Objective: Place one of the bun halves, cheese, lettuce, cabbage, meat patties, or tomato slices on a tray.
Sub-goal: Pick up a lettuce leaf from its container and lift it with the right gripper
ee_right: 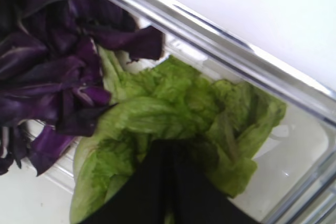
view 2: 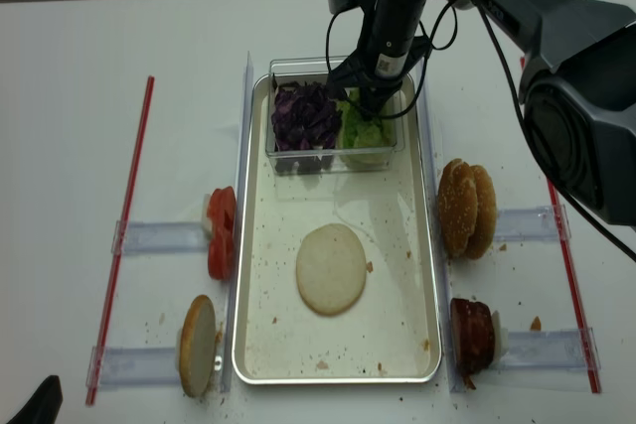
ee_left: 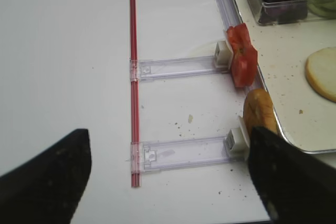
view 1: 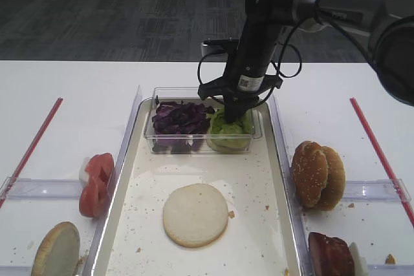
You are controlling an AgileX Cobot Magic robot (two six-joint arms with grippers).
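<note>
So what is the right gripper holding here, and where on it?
The right gripper is shut on the lettuce, pinching the leaf's middle inside the clear tub.

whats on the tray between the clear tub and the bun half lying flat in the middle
Nothing but crumbs: in the exterior high view the tray floor is bare from the clear tub down to the bun half.
</note>
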